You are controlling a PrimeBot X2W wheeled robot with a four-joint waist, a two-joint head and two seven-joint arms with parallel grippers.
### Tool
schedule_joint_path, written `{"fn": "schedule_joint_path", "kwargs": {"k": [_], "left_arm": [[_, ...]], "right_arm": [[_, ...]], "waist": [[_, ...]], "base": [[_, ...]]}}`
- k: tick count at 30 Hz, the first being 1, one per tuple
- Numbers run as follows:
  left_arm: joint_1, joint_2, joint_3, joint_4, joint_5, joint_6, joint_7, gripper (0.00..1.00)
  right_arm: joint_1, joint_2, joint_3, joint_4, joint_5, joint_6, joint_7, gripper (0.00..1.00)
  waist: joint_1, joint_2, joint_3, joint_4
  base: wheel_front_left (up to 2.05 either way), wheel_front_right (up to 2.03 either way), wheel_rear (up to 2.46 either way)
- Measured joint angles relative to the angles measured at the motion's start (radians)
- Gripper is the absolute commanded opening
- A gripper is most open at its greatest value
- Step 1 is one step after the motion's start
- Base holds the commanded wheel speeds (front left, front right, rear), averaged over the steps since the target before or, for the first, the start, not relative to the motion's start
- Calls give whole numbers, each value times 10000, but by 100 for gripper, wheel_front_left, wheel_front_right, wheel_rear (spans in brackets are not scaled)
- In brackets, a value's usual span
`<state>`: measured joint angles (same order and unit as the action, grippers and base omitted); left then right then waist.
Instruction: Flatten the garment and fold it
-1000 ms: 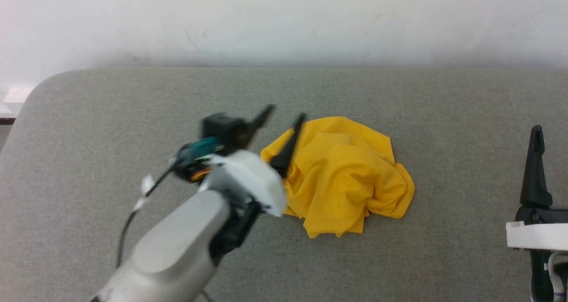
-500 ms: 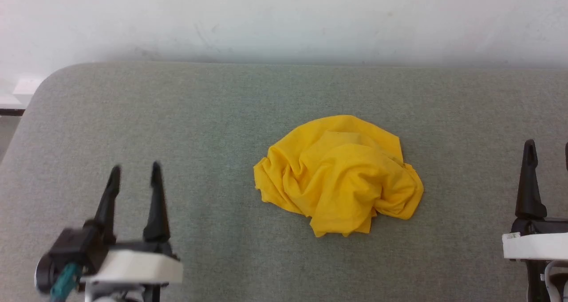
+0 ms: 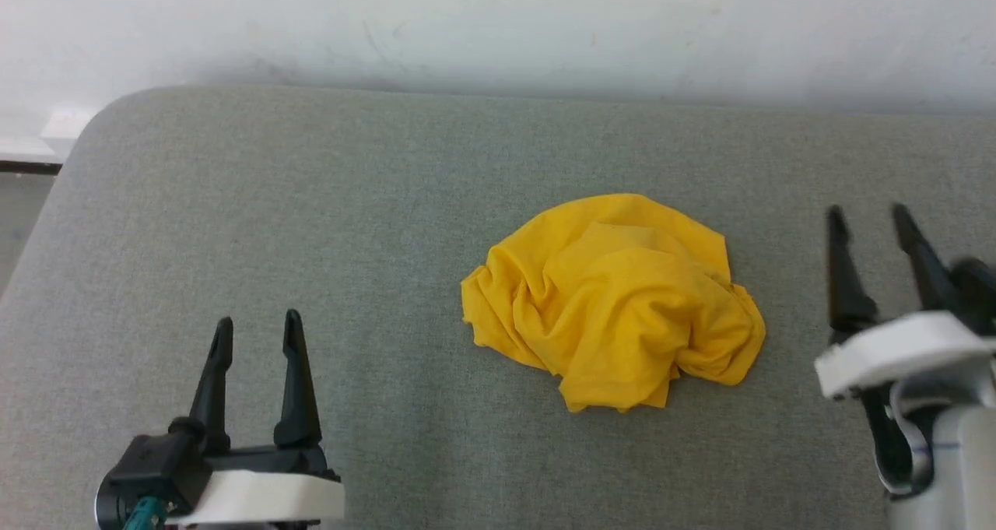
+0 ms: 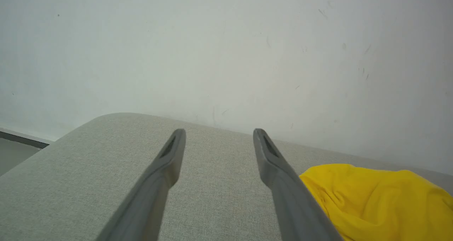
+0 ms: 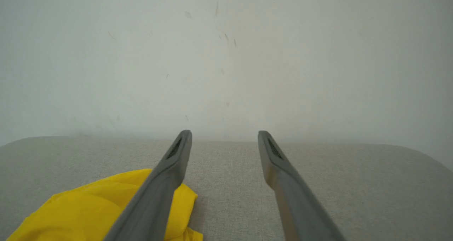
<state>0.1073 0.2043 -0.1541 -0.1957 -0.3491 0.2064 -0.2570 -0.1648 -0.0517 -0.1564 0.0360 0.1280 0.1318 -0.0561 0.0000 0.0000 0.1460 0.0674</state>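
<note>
The garment (image 3: 615, 304) is a bright yellow heap, crumpled in the middle of the grey padded table (image 3: 350, 203); no print shows on it. My left gripper (image 3: 258, 328) stands open at the lower left, well clear of the cloth, nothing between its fingers. At the right my right gripper (image 3: 869, 217) is also open and empty, just beyond the heap's right edge. The left wrist view has the garment (image 4: 371, 198) at its lower right, behind the open left gripper (image 4: 218, 132). In the right wrist view the garment (image 5: 88, 209) lies lower left of the open right gripper (image 5: 224, 133).
A white scuffed wall (image 3: 498, 24) runs along the table's far edge. The table's rounded far-left corner (image 3: 101, 117) drops off to a strip of floor (image 3: 19, 195). Bare grey fabric surrounds the heap on all sides.
My left arm has drawn back from the heap's left edge to the lower left. My right gripper has come down and tilted in at the right. The head camera has shifted a little.
</note>
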Motion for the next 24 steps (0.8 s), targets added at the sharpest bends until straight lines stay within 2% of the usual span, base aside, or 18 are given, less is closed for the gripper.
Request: {"fn": "schedule_joint_path", "kwargs": {"k": [5, 11, 17, 20, 21, 22, 23, 24], "left_arm": [[-310, -474, 362, 65, 362, -541, 0, 100], [-339, -982, 746, 343, 614, -1020, 0, 100], [-501, -1281, 1060, 539, 727, -1429, 0, 100], [-546, -1388, 1097, 619, 825, -1588, 0, 100], [-546, -1404, 1106, 652, 869, -1632, 0, 100], [-552, -1411, 1116, 681, 886, -1664, 0, 100], [-579, -1427, 1129, 706, 894, -1693, 0, 100], [-617, -1444, 1149, 719, 922, -1697, 0, 100]], "right_arm": [[-677, -311, 491, 387, 56, 0, 2926, 100], [-784, -849, 821, 704, 318, -2, 5789, 100], [-579, -1135, 1482, 708, 637, -2, 7171, 100], [-495, -1254, 1643, 727, 646, -4, 7348, 100], [-495, -1281, 1649, 734, 639, -4, 7365, 91], [-495, -1266, 1626, 744, 627, -4, 7384, 48], [-499, -1239, 1584, 748, 589, -4, 7359, 15], [-500, -1218, 1580, 738, 522, -4, 7277, 0]], "waist": [[1, 0, 320, 80], [1, 0, 742, 314], [2, 0, 1066, 650], [1, 0, 1171, 800], [0, 0, 1203, 843], [1, 0, 1234, 878], [1, 0, 1261, 909], [1, 0, 1282, 931]], "base": [[0, 0, 0], [0, 0, 0], [0, 0, 0], [0, 0, 0], [0, 0, 0], [0, 0, 0], [0, 0, 0], [0, 0, 0]]}}
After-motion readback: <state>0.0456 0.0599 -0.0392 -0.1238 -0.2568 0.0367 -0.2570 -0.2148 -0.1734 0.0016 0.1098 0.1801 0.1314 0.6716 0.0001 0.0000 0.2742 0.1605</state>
